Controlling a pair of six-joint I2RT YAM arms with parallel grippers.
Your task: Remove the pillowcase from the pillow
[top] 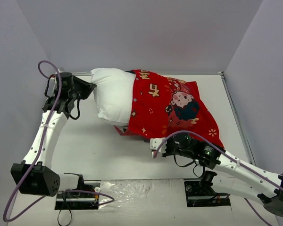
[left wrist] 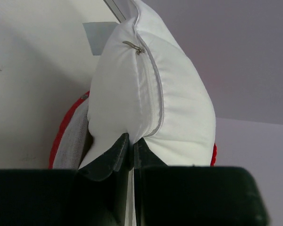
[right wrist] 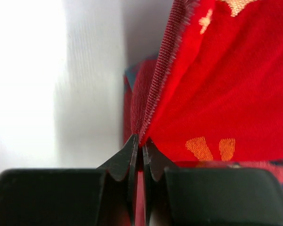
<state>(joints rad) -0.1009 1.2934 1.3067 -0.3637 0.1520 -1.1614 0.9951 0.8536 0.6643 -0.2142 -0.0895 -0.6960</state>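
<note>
The white pillow (top: 112, 94) is held up over the back of the table, its left part bare and its right part inside the red pillowcase (top: 177, 108) printed with a cartoon child. My left gripper (top: 88, 87) is shut on the pillow's left end. In the left wrist view its tips (left wrist: 131, 143) pinch white fabric beside the pillow's (left wrist: 179, 108) zipper seam, and a red pillowcase rim (left wrist: 65, 134) shows behind. My right gripper (top: 154, 145) is shut on the pillowcase's near open edge. In the right wrist view its tips (right wrist: 142, 143) clamp the hem of the red cloth (right wrist: 217, 84).
Grey walls close in the table at the back and both sides. A metal rail (top: 236, 110) runs along the right edge. Both arm bases (top: 78, 197) sit at the near edge with loose cables. A grey tape patch (left wrist: 96, 37) lies on the table behind the pillow.
</note>
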